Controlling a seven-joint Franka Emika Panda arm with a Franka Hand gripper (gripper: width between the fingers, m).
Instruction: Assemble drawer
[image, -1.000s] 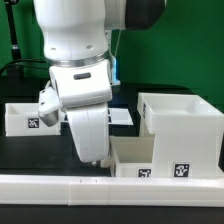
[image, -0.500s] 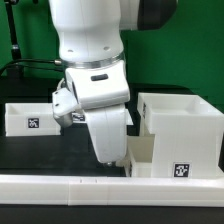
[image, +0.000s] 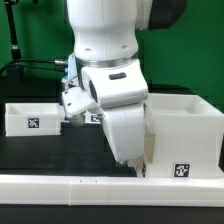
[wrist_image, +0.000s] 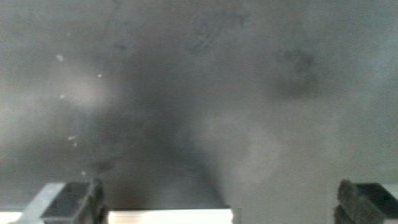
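The drawer's big white housing (image: 186, 122) stands at the exterior view's right, with a tag on its front. One small white tray (image: 28, 118) sits at the far left. The second tray is now mostly inside the housing, beside my gripper (image: 127, 160), which hangs low just in front of the housing's left side. In the wrist view my gripper (wrist_image: 217, 205) is open wide, with both dark fingers (wrist_image: 64, 202) apart over the black table. A white edge (wrist_image: 169, 215) shows between them, nearer one finger. Nothing is held.
A long low white rail (image: 100, 186) runs along the front edge. A bit of the marker board (image: 95, 117) shows behind the arm. Black tabletop (image: 50, 150) lies between the left tray and the gripper. A green wall stands behind.
The arm has moved steadily toward the exterior view's right, from the table's middle to the housing. It has pushed the small tray that showed beside the housing most of the way in.
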